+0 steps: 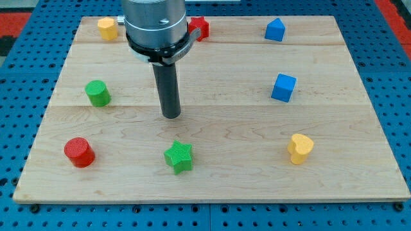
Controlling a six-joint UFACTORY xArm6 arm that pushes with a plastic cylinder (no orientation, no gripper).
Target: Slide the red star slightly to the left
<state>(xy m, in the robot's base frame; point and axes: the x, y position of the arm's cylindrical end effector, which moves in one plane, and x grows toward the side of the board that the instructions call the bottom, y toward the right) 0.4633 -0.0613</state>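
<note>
The red star (pixel 201 27) sits near the view's top edge of the wooden board (pixel 218 179), partly hidden behind the arm's grey body. My tip (pixel 171 116) rests on the board near the middle, well below the red star and slightly to its left. It touches no block. The green star (pixel 178 156) lies just below my tip.
A yellow block (pixel 107 28) is at the top left. A green cylinder (pixel 98 94) and a red cylinder (pixel 79 153) are on the left. A blue block (pixel 275 29) at the top right, a blue cube (pixel 284 88) and a yellow heart (pixel 300 148) are on the right.
</note>
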